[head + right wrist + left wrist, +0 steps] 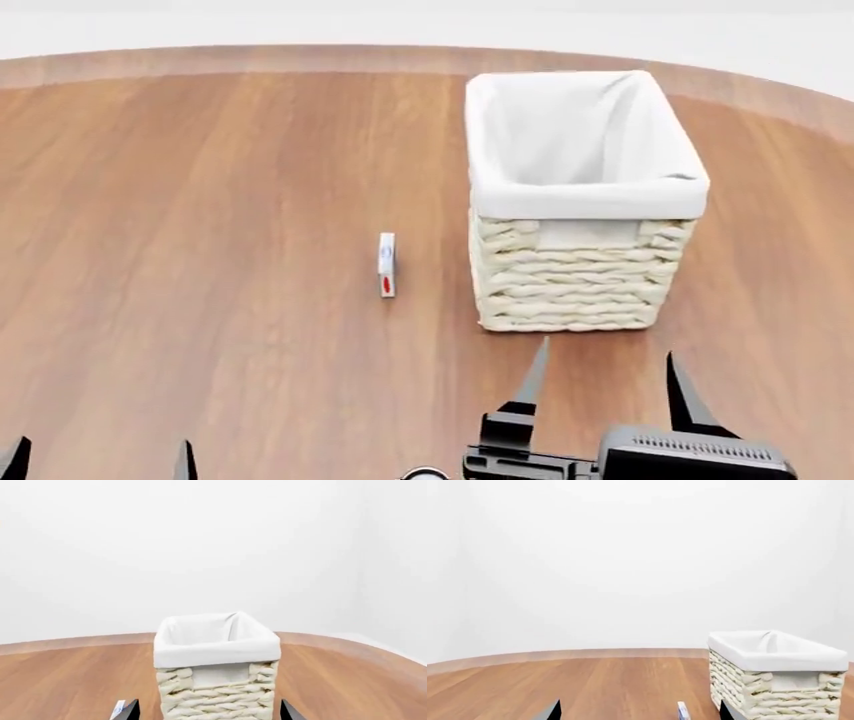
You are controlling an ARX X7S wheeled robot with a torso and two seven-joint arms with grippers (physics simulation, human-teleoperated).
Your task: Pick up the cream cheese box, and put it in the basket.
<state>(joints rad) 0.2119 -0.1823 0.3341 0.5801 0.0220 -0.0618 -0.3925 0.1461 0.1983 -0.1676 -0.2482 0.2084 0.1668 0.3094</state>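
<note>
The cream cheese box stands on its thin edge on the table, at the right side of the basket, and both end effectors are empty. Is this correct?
Not quite. In the head view the cream cheese box stands on the table at the left side of the basket, not the right. The rest holds: it stands on its thin edge, and the left end effector and right end effector are empty.

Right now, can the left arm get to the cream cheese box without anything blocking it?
Probably yes. The box stands on edge on bare wood, apart from the basket at its side, and nothing lies between it and the open left claw. Whether the arm stretches that far can't be judged.
</note>
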